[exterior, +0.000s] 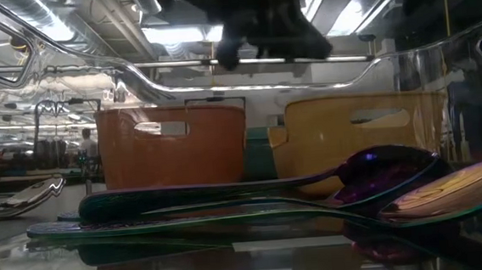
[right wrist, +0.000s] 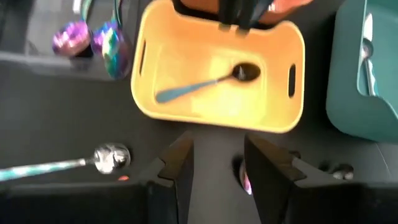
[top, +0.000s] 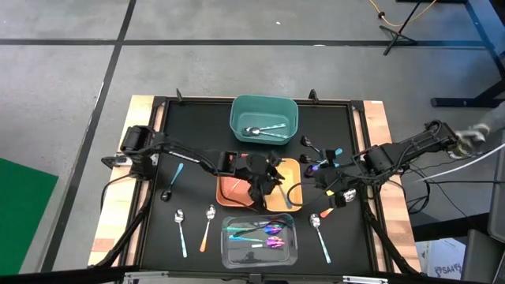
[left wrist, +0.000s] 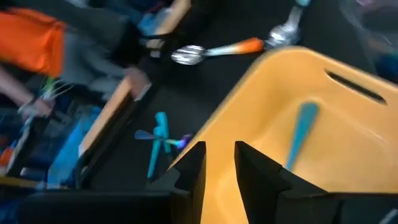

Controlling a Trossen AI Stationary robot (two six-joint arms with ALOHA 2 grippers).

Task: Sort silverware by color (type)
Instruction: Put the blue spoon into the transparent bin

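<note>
My left gripper hangs open over the yellow bin, with nothing between its fingers. A black-headed spoon with a teal handle lies on the floor of that bin. My right gripper stands open above the black mat to the right of the yellow bin and holds nothing. A bit of a purple piece lies on the mat below it. Silver spoons lie in the teal bin. Iridescent spoons lie in the clear bin.
The orange bin stands against the yellow bin's left side. Loose pieces lie on the mat. At the near left are a black-headed spoon, a teal-handled one and an orange-handled one. Another teal-handled one lies near right, and several lie by the right arm.
</note>
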